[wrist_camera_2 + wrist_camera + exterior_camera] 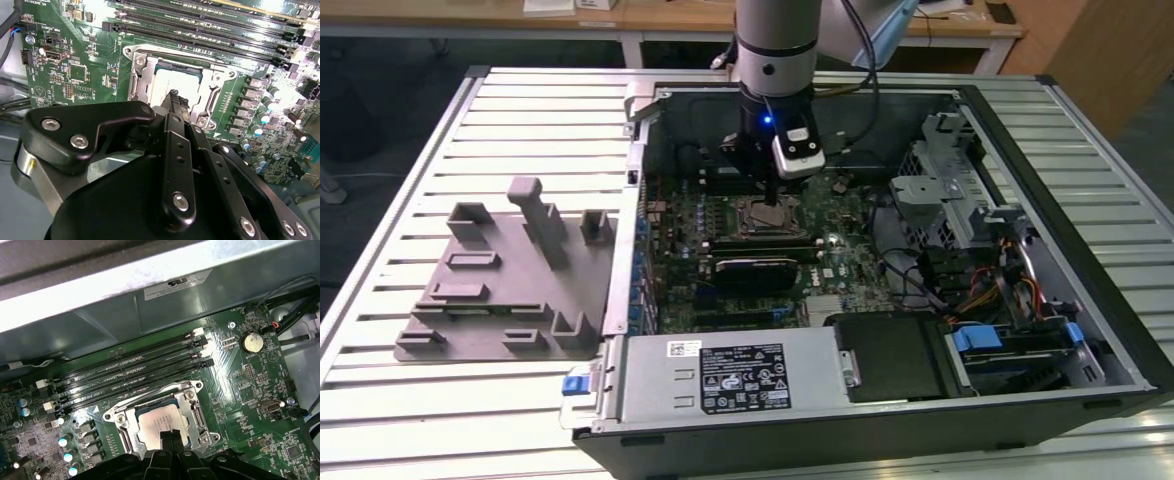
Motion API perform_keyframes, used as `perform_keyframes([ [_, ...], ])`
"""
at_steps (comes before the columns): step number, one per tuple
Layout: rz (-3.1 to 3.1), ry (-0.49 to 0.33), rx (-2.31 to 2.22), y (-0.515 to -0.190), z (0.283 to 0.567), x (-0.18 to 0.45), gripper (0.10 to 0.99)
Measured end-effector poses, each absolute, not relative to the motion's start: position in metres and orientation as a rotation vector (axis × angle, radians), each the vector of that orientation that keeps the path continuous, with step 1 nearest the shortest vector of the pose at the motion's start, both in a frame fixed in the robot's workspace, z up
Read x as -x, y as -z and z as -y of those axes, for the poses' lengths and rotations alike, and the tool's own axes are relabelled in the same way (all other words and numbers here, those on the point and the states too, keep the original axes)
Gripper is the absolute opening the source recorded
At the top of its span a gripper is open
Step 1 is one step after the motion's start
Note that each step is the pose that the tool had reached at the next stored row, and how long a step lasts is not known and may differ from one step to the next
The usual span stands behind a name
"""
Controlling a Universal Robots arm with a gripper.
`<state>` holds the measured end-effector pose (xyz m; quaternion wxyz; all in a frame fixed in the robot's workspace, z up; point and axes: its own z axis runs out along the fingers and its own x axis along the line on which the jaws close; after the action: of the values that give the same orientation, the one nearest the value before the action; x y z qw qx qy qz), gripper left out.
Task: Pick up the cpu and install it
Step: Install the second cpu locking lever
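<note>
CPU seated in socket, gripper directly above it.

We find the cpu (161, 424) lying flat inside the metal socket frame (118, 419) on the green motherboard (250, 385), beside the memory slots (130, 377) in both wrist views. The gripper (168, 436) hangs just over the chip, fingers drawn together, narrow; we cannot tell whether the tips touch it. The arm (774, 40) reaches down into the open computer case (1067, 330).

The gripper's (167, 436) closed fingertips hid part of the cpu (157, 421); contact with it could not be told.
</note>
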<state>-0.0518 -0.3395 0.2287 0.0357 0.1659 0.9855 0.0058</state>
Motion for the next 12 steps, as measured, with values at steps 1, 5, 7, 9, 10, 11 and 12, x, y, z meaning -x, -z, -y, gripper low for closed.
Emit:
perform_keyframes([
  [1,-3.028,-0.018,-0.510,-0.2287,0.3395,0.0518,0.106],
  [5,-3.028,-0.018,-0.510,-0.2287,0.3395,0.0518,0.106],
  [7,-3.028,-0.018,-0.510,-0.2288,0.3395,0.0518,0.106],
  [9,-3.028,-0.017,-0.510,-0.2294,0.3396,0.0518,0.106],
  [10,-3.028,-0.017,-0.510,-0.2302,0.3396,0.0518,0.106],
  [11,-3.028,-0.017,-0.510,-0.2312,0.3396,0.0518,0.106],
  [12,-3.028,-0.017,-0.510,-0.2327,0.3396,0.0518,0.106],
])
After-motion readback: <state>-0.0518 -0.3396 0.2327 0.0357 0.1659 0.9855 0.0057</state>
